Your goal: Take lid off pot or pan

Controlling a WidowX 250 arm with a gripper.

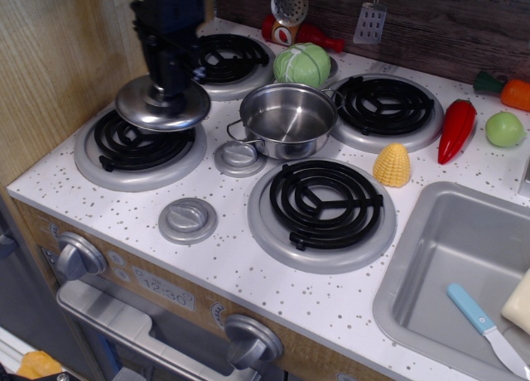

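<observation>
The shiny steel pot (pixel 286 120) stands open in the middle of the stovetop, between the burners, and looks empty inside. My dark gripper (pixel 170 89) is shut on the centre knob of the round steel lid (pixel 162 108). It holds the lid in the air over the front left burner (pixel 141 145), well left of the pot. The knob itself is hidden by the fingers.
A green cabbage (pixel 302 65) sits just behind the pot. Yellow corn (pixel 392 165), a red pepper (pixel 456 129) and a green fruit (pixel 504 128) lie to the right. Two flat grey discs (pixel 188 219) lie in front. The sink (pixel 431 257) is at the right. A wooden wall stands at the left.
</observation>
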